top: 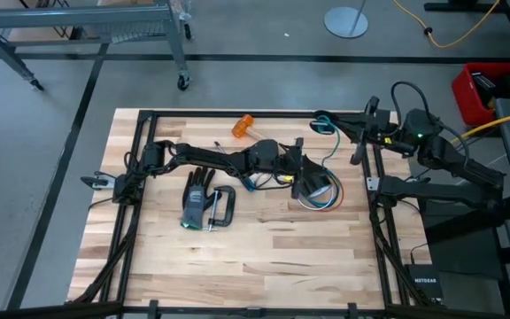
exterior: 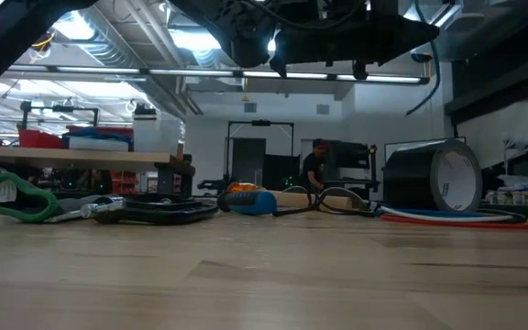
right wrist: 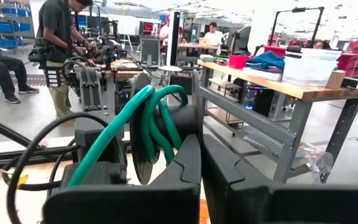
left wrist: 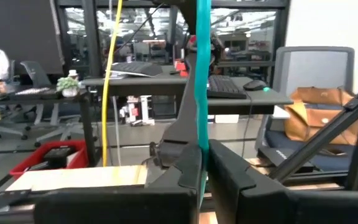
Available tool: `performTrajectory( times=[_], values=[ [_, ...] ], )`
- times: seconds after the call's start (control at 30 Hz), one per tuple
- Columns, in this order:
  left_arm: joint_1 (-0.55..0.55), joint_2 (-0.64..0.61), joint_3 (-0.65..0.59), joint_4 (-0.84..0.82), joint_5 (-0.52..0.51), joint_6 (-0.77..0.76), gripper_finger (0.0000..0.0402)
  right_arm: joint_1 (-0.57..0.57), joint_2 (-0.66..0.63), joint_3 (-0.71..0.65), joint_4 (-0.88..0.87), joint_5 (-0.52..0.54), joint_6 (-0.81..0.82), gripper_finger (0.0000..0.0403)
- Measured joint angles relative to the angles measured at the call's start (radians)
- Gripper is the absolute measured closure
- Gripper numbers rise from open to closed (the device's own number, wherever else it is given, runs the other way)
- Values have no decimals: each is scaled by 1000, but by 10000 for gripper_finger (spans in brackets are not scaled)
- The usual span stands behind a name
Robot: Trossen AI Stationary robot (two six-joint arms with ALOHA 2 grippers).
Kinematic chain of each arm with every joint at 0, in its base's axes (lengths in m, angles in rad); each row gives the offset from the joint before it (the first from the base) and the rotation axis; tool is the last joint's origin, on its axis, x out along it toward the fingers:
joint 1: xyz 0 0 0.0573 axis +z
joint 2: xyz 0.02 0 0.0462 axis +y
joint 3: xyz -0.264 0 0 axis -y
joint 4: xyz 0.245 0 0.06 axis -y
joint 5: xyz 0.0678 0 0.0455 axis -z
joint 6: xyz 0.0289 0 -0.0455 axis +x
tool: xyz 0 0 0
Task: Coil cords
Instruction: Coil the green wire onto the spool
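The left gripper [top: 312, 182] reaches across the middle of the table toward its right half, with its jaws clenched on the teal-green cord [left wrist: 200, 93], which runs taut between the 2 fingers [left wrist: 179, 186] in the left wrist view. The right gripper [top: 348, 131] sits near the table's far right corner, and its jaws are closed on the rim of a black spool wound with the teal-green cord, whose loops [right wrist: 157, 118] bunch just ahead of its fingers. From there the cord runs along the table's right side toward the left gripper. Just beside the left gripper lies the bundle of red, white and blue wires [top: 326, 199]. A black glove [top: 197, 200], a clamp [top: 221, 209] and an orange-headed mallet [top: 246, 127] rest left of centre. A roll of tape [exterior: 434, 179] stands on edge.
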Motion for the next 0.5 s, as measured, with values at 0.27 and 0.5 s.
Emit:
performTrajectory(
  times=[0.27,0.5],
  values=[
    [28,0,0,-99,-80,-38,398,0,-90,0,-159,0,44,402],
    [84,0,0,-146,-79,-158,399,-1,-165,0,-245,-21,87,402]
  ],
)
